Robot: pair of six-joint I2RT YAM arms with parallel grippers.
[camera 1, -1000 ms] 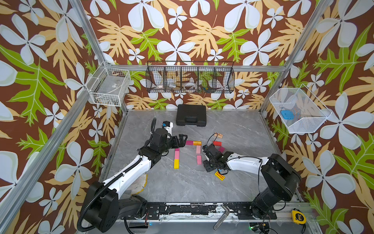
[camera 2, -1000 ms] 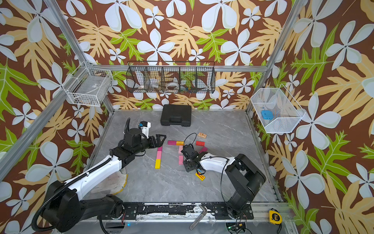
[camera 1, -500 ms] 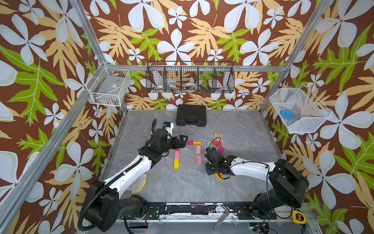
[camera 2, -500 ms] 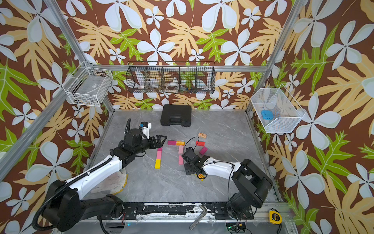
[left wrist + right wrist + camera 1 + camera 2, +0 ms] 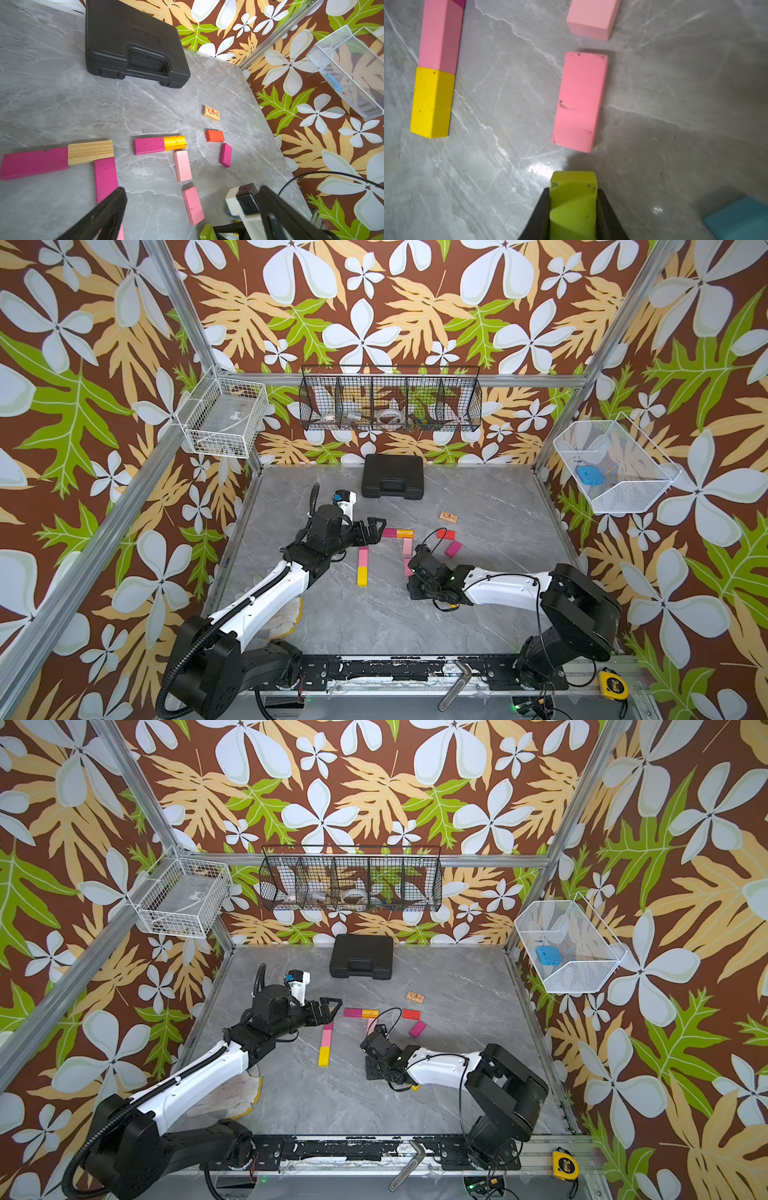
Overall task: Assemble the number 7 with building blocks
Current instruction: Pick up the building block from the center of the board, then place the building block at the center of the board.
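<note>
Bearing building blocks (image 5: pixel 363 559), grey marbled tabletop (image 5: pixel 478 497); floral walls (image 5: pixel 374 302)

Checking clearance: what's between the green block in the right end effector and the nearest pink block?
Just bare tabletop between the green block and pink block, in the right wrist view.

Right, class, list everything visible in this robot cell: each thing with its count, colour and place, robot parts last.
green block: one, lime, clamped in the right gripper.
blue block: one, pale blue, on the table by that gripper.
other blocks: over ten, magenta, pink, yellow, orange, red, wood; flat mid-table.
case: one, black, table's back.
wire baskets: three, two white, one black; on walls.
tape measure: one, yellow, by front rail.
glove: one, white, under left arm.
left gripper: one, black, open above blocks.
right gripper: one, black, shut.
</note>
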